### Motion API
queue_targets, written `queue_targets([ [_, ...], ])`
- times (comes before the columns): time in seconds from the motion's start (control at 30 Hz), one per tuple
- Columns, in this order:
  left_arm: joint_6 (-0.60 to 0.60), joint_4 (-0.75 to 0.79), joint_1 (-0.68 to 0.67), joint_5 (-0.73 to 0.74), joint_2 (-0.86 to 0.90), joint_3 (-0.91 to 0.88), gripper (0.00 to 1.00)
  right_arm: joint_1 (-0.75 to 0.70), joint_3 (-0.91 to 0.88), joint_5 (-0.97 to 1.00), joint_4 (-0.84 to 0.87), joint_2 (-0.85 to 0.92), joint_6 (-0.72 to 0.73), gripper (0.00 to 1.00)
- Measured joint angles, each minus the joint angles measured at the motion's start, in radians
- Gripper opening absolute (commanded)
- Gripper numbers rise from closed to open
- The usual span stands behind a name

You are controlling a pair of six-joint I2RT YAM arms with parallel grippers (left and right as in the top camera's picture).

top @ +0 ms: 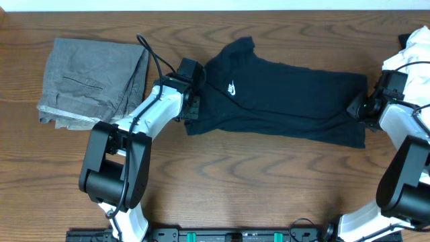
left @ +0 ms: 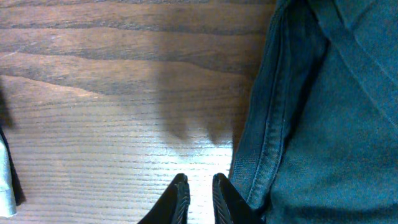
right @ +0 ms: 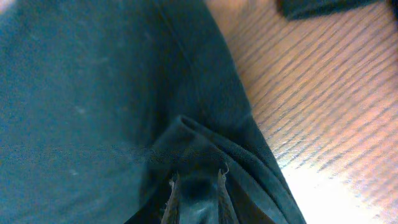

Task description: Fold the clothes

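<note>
The T-shirt (top: 289,101) is lying spread across the middle of the surface (top: 255,181), with the folded trousers (top: 94,81) sitting well apart at its left end and another bunched garment (top: 413,57) lying at the far right edge. The left hand (top: 191,101) is resting at the shirt's left edge, between the shirt and the trousers, while the right hand (top: 359,107) is sitting at the shirt's right end, just in front of the bunched garment. In the right wrist view a raised fold of the shirt is lying between that hand's fingers (right: 171,199).

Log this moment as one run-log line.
stage: folding black T-shirt | left gripper: nearly shut beside hem | right gripper: slightly open at fabric | grey trousers: folded
</note>
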Motion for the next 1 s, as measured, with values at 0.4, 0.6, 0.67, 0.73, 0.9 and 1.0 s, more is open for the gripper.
queue_targets([
  [0.4,0.0,0.0,0.0,0.0,0.0,0.0,0.16,0.0,0.013,0.0,0.056,0.061,-0.058,0.24],
  [0.6,0.0,0.0,0.0,0.0,0.0,0.0,0.16,0.005,0.106,-0.008,-0.105,-0.041,-0.175,0.25],
  [0.67,0.0,0.003,0.0,0.0,0.0,0.0,0.16,0.026,0.164,-0.012,-0.161,-0.098,-0.249,0.25],
  [0.73,-0.007,0.014,0.0,0.0,0.0,0.0,0.16,0.068,0.224,-0.024,-0.208,-0.151,-0.33,0.24],
  [0.9,-0.061,0.047,0.0,0.0,0.0,0.0,0.16,0.235,0.29,-0.058,-0.248,-0.202,-0.504,0.22],
  [1.0,-0.084,0.048,0.0,0.0,-0.002,0.0,0.16,0.365,0.288,-0.073,-0.27,-0.183,-0.587,0.36],
])
